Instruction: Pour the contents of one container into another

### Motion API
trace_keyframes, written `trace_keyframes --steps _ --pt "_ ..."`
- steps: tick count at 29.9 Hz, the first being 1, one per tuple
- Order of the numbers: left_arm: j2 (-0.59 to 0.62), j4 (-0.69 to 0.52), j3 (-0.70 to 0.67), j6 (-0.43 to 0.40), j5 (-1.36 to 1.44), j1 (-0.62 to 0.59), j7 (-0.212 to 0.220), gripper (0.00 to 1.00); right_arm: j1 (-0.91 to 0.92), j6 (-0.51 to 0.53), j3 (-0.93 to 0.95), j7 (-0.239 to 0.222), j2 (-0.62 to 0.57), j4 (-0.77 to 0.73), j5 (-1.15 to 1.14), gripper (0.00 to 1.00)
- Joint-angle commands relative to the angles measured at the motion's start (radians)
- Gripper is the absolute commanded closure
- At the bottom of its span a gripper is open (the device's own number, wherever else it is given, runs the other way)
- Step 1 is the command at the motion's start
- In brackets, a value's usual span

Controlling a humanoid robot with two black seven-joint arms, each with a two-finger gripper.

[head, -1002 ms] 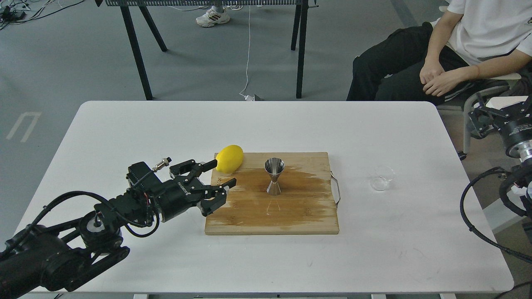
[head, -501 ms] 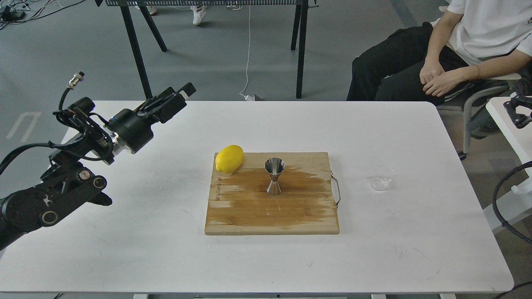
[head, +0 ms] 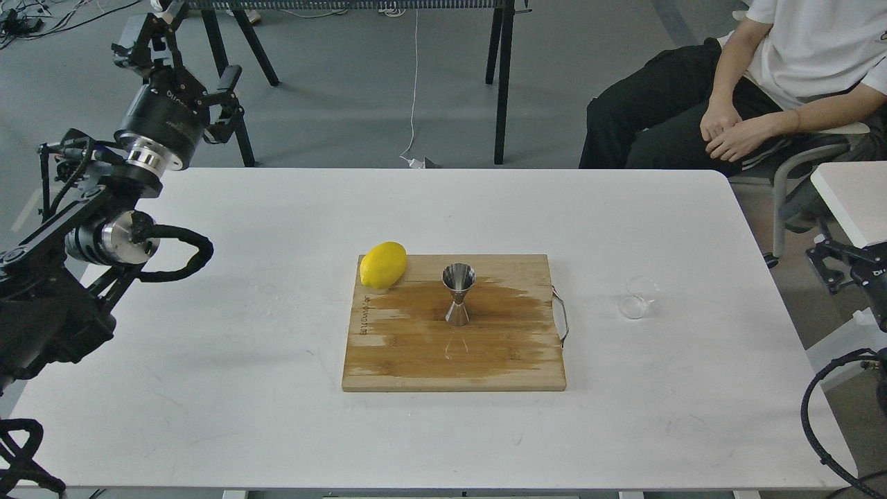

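Observation:
The small clear cup (head: pixel 637 298) stands upright on the white table (head: pixel 277 430), right of the wooden board (head: pixel 416 360), with nothing touching it. On the middle of the board the steel hourglass jigger (head: pixel 458 294) stands upright. My left gripper (head: pixel 188 50) is raised high beyond the table's far left corner, its fingers spread open and empty, far from both containers. My right gripper (head: pixel 828 267) shows small and dark at the right edge, off the table and right of the cup; its fingers cannot be told apart.
A yellow lemon (head: pixel 382 265) lies on the board's far left corner. A wet stain darkens the board around the jigger, and a metal handle (head: pixel 560 315) sticks out on its right side. A seated person (head: pixel 762 90) is beyond the far right corner.
My left arm has swung from the board's left edge up and back to the far left, its gripper now pointing upward. The right arm has dropped lower at the right edge. Cup and jigger stayed put.

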Motion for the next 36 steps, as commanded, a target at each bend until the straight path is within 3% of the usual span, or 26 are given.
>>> trace_keyframes --steps 1,4,6,10,13,16,23,28,36 --pt "-0.038 0.106 -0.002 -0.104 -0.121 -0.016 0.016 0.0 -0.08 0.0 -0.004 -0.001 0.007 0.038 0.077 0.0" --pt "-0.067 0.115 -0.002 -0.116 -0.135 -0.018 0.073 0.0 -0.125 0.0 -0.033 -0.015 0.013 0.055 0.151 0.0" --pt "-0.077 0.115 -0.002 -0.115 -0.135 -0.018 0.084 0.0 -0.131 0.0 -0.045 -0.021 0.03 0.081 0.162 0.0" --pt "-0.078 0.114 -0.002 -0.113 -0.137 -0.019 0.081 0.0 -0.138 -0.06 -0.054 -0.035 0.077 0.135 0.163 0.0" --pt "-0.078 0.114 -0.002 -0.112 -0.135 -0.018 0.079 0.0 -0.16 -0.151 -0.057 -0.064 0.12 0.22 0.163 0.0" --pt "-0.075 0.114 -0.002 -0.112 -0.135 -0.016 0.078 0.0 -0.189 -0.26 -0.057 -0.064 0.166 0.29 0.162 0.0" --pt "-0.071 0.114 -0.003 -0.112 -0.137 -0.015 0.073 0.0 -0.177 -0.467 -0.057 -0.062 0.301 0.3 0.157 0.0" --pt "-0.071 0.114 -0.003 -0.112 -0.137 -0.013 0.072 0.0 -0.128 -0.6 -0.088 -0.064 0.302 0.327 0.15 0.0" --pt "-0.071 0.114 0.0 -0.109 -0.135 -0.012 0.072 0.0 -0.068 -0.641 -0.109 -0.061 0.306 0.299 0.15 0.0"
